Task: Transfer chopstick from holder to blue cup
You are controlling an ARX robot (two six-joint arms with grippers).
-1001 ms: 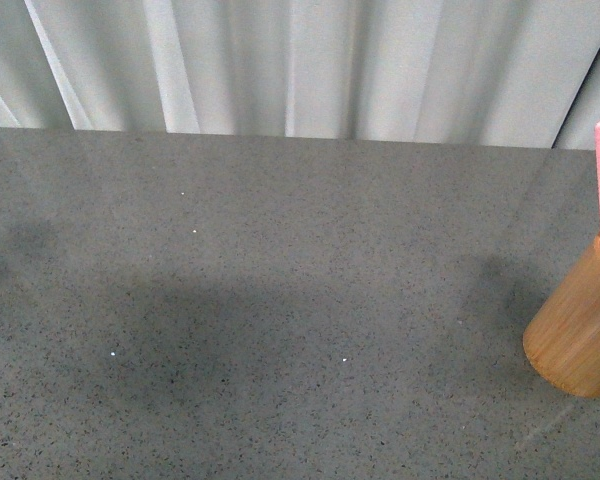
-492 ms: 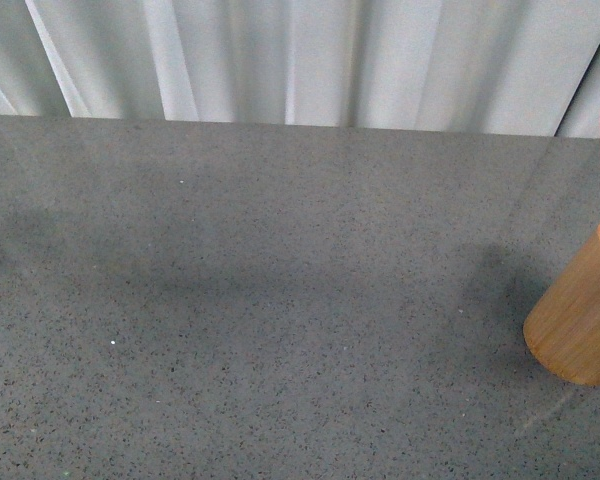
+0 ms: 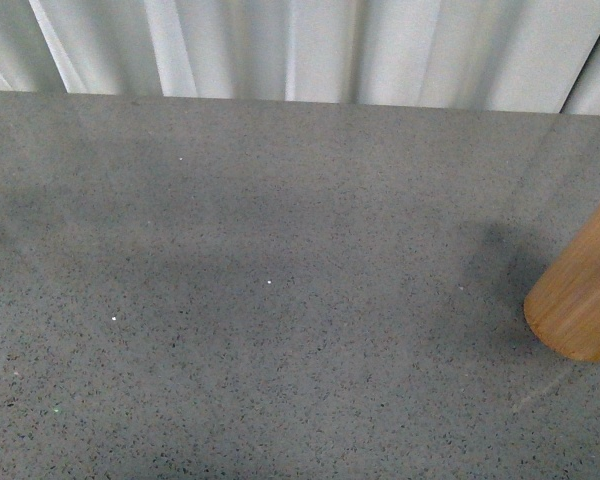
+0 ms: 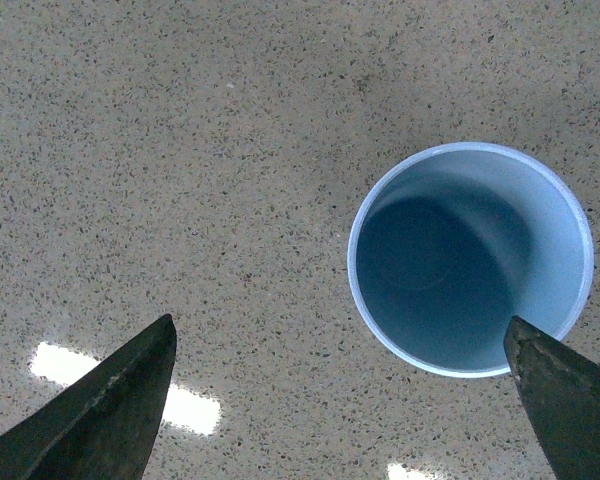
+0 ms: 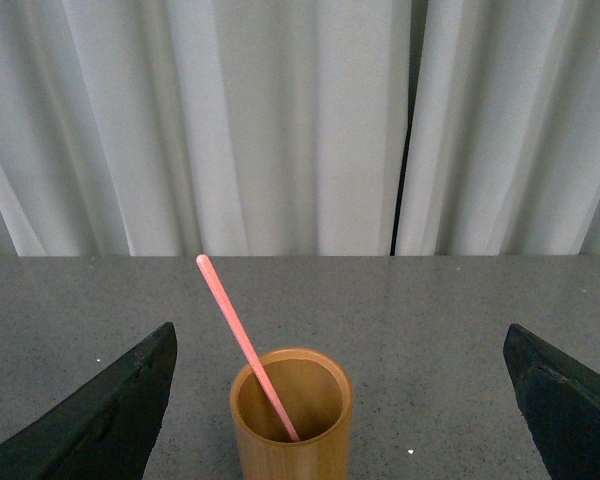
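Nothing of the transfer is done yet, by the look of it: the chopstick [image 5: 245,345] leans in the holder [image 5: 291,420], its lower end down inside, untouched. The right pincer [image 5: 338,332] is spread wide and holds nothing. The holder stands ahead of it, between the lines of its two fingers but beyond their tips, with the chopstick's top tilted toward one finger. The left pincer [image 4: 338,330] is likewise spread wide and empty, hanging above the table [image 4: 180,150]. The cup [image 4: 470,258] stands below it, nearer one finger, upright with nothing inside. Left to do, I judge: grasp the chopstick, lift it clear, carry it over and drop it into the cup.
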